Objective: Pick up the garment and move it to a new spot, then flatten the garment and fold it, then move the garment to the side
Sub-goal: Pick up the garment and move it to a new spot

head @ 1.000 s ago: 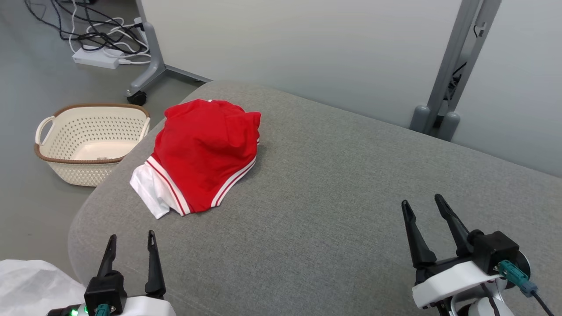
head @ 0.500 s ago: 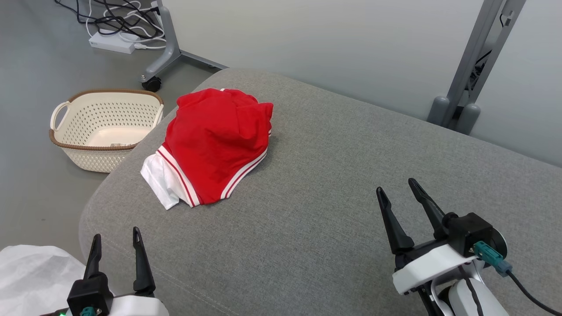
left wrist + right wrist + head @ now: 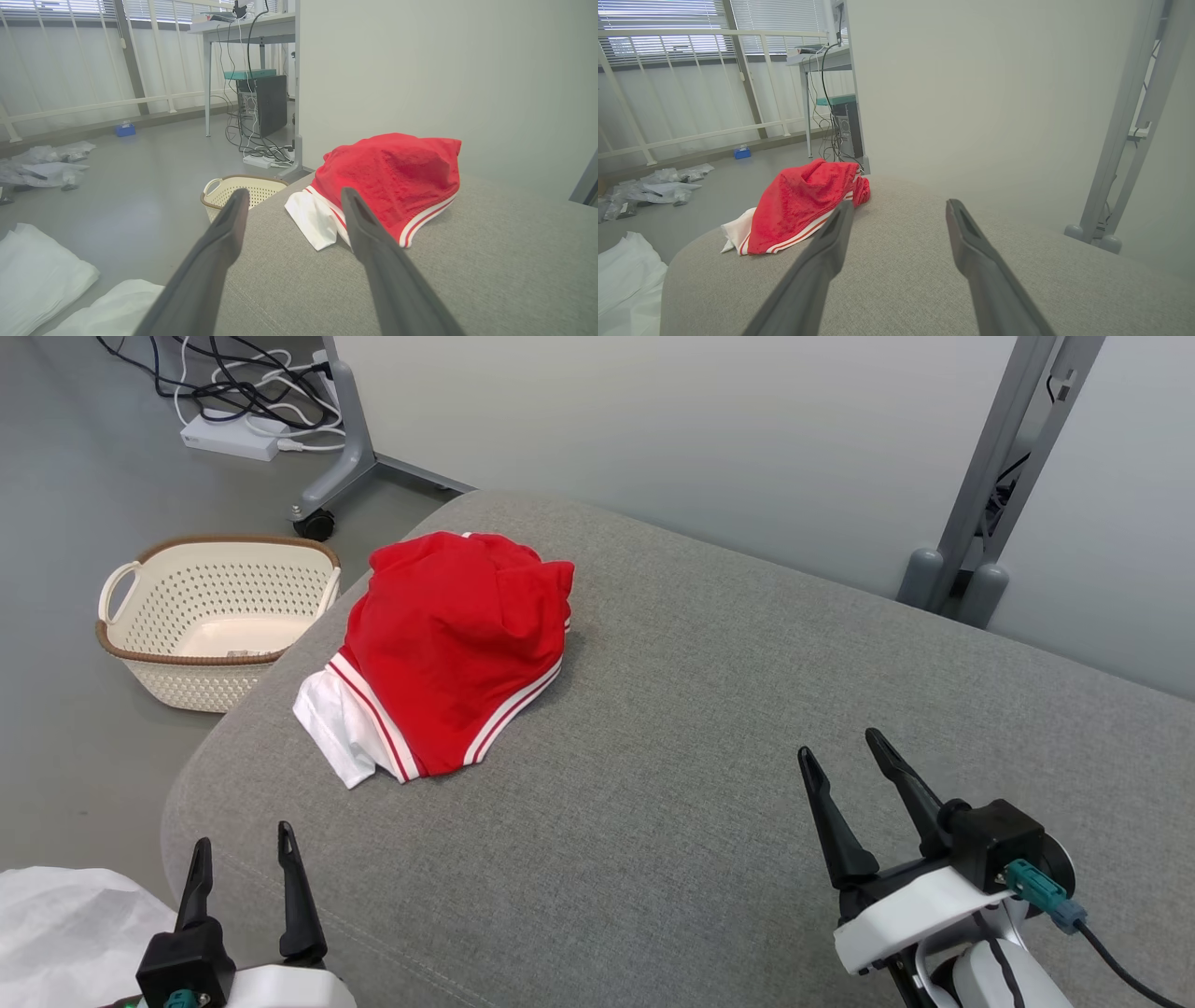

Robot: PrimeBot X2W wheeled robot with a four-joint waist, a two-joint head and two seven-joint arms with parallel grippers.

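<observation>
The garment (image 3: 453,649) is red with white stripes and a white part at its near-left end. It lies bunched on the far left of a grey cushioned surface (image 3: 709,756). My left gripper (image 3: 241,840) stands open at the lower left, well short of the garment (image 3: 392,179), nothing between its fingers. At the lower right, my right gripper (image 3: 840,747) is open too, far to the right of the garment (image 3: 803,207) and empty.
A cream perforated basket (image 3: 219,616) stands on the floor left of the cushion. Cables and a power strip (image 3: 229,434) lie by a wheeled grey stand (image 3: 345,439). White sheeting (image 3: 65,924) lies at the lower left. A grey frame leg (image 3: 990,485) rises at the back right.
The head view has shifted, so the whole scene sits slightly differently. Both grippers stay open, low in the picture. The garment has not moved on the cushion.
</observation>
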